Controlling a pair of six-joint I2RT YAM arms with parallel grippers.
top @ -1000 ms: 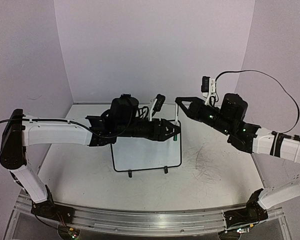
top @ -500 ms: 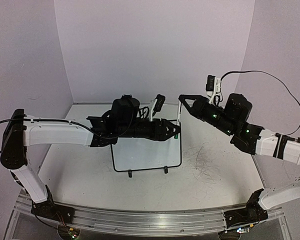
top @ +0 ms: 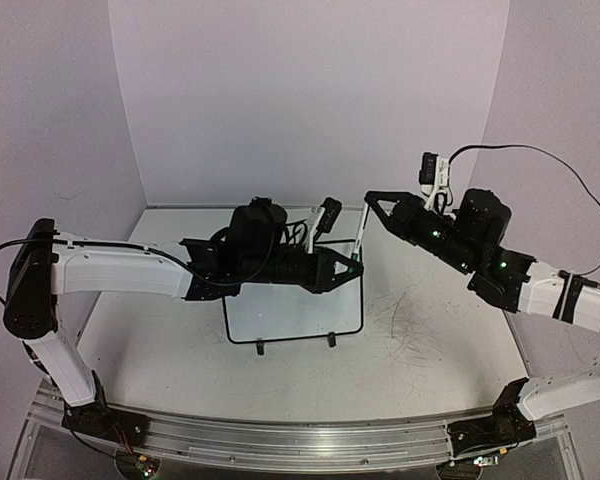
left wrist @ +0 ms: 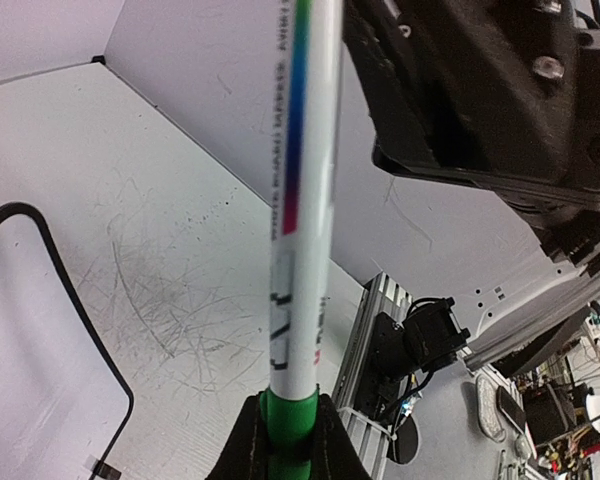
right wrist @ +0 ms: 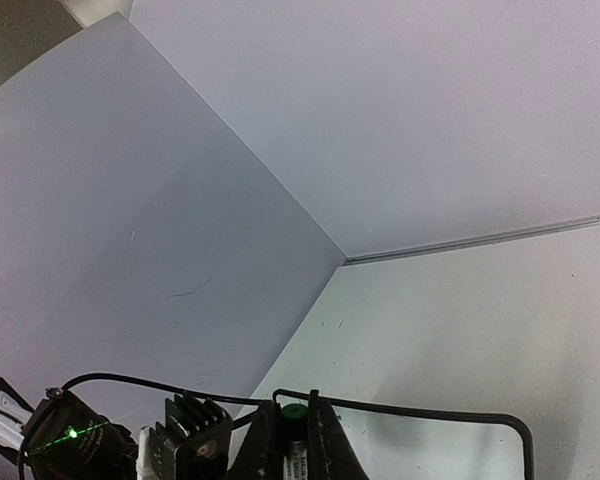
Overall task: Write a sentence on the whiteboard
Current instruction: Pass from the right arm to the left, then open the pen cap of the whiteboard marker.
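The whiteboard [top: 280, 318] stands on its two feet mid-table, and no sentence shows on its visible face. Above its right top corner a white marker [top: 362, 232] hangs between both grippers. My left gripper [top: 352, 266] is shut on the marker's green cap [left wrist: 288, 422], and the white barrel [left wrist: 305, 200] runs up out of the fingers. My right gripper [top: 371, 202] is shut on the barrel's other end, whose green tip [right wrist: 294, 411] sits between the fingers [right wrist: 263, 440]. The board's black rim [right wrist: 430, 412] runs below.
Faint grey scribbles [top: 412, 325] mark the table right of the board. Lilac walls close in the back and both sides. The aluminium rail [top: 280, 440] with the arm bases runs along the near edge.
My left gripper has closed onto the marker's green cap. The right arm has lifted and drawn slightly to the right, still holding the barrel.
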